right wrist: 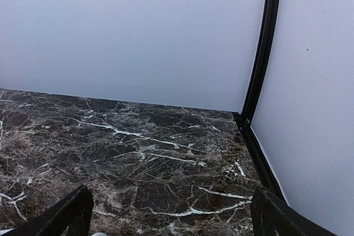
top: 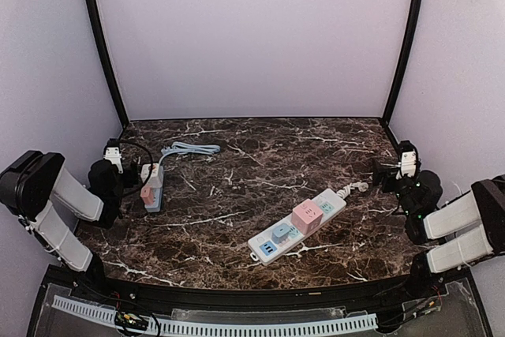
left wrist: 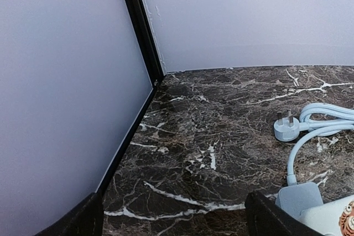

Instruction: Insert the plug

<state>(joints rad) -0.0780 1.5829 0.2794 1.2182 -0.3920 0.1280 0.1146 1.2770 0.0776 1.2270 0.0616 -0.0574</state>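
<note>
**A:** The left claw (left wrist: pixel 174 219) is low over the marble table (left wrist: pixel 210 114), fingers (left wrist: pixel 83 219) spread wide, nothing between them.

**B:** And the plug (left wrist: pixel 286 129)?

**A:** Ahead of that claw and off to its right, flat on the marble with its prongs showing. Its pale blue cable (left wrist: pixel 326 115) is looped just past it. A small socket block (left wrist: pixel 301 198) sits just beside the claw's right finger.

**B:** Over to the other side!

**A:** The right claw (right wrist: pixel 168 219) is also gaping wide and empty. The long power strip (top: pixel 298 225) lies well off to its left, with a pink cube (top: pixel 306 215) on top.
</note>
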